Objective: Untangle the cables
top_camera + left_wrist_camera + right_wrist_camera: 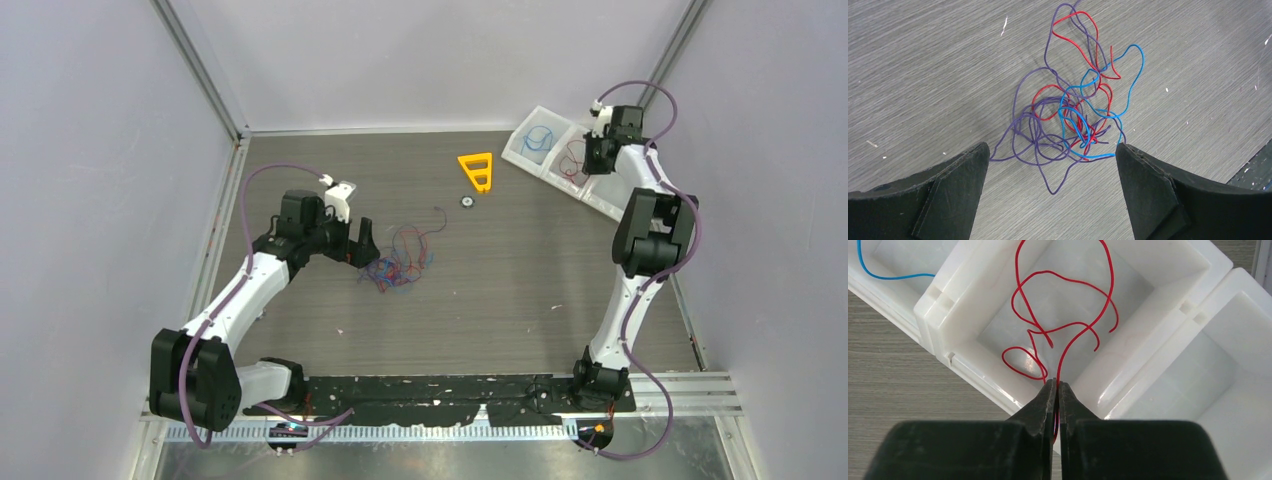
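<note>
Two grippers, one spread wide at the tangle and one pinching a red strand over the bins.

In the top view, the left gripper (358, 245) is left of centre over the table (520, 300), its jaws spread wide and holding nothing. The cables (400, 262), a loose clump of red, blue and purple loops, lie just to its right. In the left wrist view they fill mid-frame, between and beyond the two fingertips (979, 152). Higher in the top view, an orange triangle (477, 172) and a small round part (466, 201) lie apart from the clump. At upper right, the right gripper (1056, 382) hangs over a white tray (943, 300), its jaws pressed together on a red cable (1063, 325) whose loops lie in the middle compartment. A blue cable (878, 272) lies in the compartment at upper left of the right wrist view.
</note>
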Robot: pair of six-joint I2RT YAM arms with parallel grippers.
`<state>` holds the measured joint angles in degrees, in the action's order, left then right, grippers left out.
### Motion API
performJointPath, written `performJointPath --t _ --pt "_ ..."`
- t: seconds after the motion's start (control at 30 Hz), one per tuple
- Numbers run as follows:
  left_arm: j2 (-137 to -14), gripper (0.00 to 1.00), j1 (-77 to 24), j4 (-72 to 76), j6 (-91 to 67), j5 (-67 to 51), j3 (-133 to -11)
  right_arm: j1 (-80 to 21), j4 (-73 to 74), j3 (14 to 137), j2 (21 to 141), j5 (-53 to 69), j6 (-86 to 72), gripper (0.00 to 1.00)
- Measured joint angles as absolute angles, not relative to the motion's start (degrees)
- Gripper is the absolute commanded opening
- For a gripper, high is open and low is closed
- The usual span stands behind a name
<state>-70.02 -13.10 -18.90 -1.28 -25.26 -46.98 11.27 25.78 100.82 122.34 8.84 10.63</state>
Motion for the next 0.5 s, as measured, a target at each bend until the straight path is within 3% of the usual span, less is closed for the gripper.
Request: performJointPath --t 0.13,0.27,0.5 --pt "-70.02 0.99 -13.1 -18.9 -1.28 -25.26 -46.98 10.59 27.09 102.78 123.52 8.78 11.03 0.34" --pt "-70.02 0.99 -13.1 -18.92 -1.26 -25.23 -46.98 9.74 27.68 104.01 124.11 8.64 11.51 0.6" --pt "-69.97 0.99 -13.1 -18.92 -1.23 -25.06 -46.98 9.15 28.36 104.14 123.44 8.62 11.84 0.86"
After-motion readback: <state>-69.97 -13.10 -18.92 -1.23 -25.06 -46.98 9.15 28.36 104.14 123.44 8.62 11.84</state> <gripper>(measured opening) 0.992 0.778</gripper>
